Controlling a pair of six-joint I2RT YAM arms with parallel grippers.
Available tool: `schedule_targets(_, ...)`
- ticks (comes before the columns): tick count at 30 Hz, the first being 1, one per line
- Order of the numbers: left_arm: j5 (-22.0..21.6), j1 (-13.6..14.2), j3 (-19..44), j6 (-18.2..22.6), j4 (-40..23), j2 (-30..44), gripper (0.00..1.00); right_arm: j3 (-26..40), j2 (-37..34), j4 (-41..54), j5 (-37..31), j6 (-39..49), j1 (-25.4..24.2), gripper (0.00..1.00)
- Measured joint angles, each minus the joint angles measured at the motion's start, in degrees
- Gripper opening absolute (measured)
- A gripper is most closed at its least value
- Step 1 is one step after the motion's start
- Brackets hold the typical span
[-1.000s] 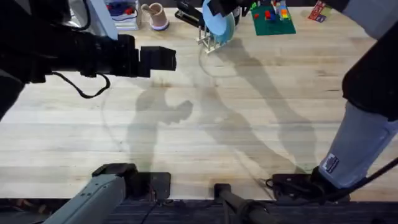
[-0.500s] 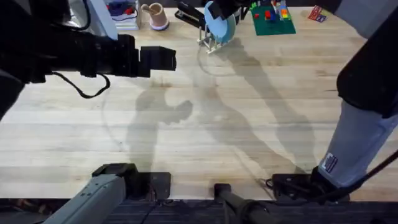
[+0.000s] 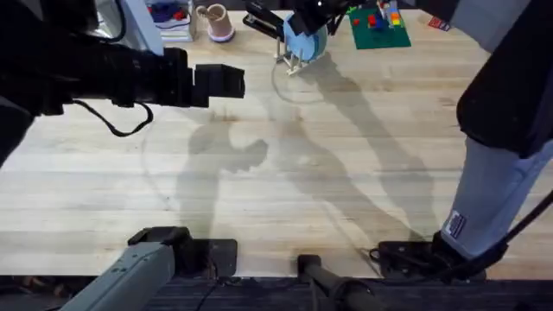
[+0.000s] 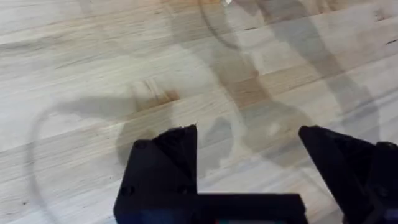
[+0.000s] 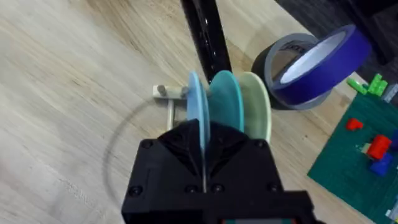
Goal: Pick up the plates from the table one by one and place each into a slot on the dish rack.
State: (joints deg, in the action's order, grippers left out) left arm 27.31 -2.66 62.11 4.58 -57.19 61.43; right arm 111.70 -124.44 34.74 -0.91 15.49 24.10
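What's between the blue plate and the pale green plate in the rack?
In the right wrist view, a teal plate stands between the blue plate and the pale green plate.

A purple tape roll (image 5: 314, 65) stands on edge at the upper right of the right wrist view, a green brick board (image 5: 360, 152) below it. In the overhead view a pink mug (image 3: 215, 22) sits at top centre-left.

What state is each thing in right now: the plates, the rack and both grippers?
blue plate: upright on edge in the dish rack, gripped.
teal plate: upright in the next slot.
pale green plate: upright, third in the row.
dish rack: standing on the table, holding all three plates.
right gripper: shut on the blue plate's rim.
left gripper: open, empty, above bare table.
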Motion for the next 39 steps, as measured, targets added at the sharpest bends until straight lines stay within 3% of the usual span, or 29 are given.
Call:
schedule_targets(16, 0.0, 0.0, 0.0, 0.0, 0.0, 0.0, 0.995, 0.0, 0.0, 0.0, 0.0, 0.0, 0.0, 0.03)
schedule_targets(27, -0.1, 0.0, 0.0, 0.0, -0.1, 0.0, 0.995, 0.0, 0.0, 0.0, 0.0, 0.0, 0.0, 0.167)
schedule_targets(39, -0.2, 0.0, 0.0, 0.0, -0.3, 0.0, 0.994, 0.0, 0.1, 0.0, -0.4, 0.0, 0.4, 0.161)
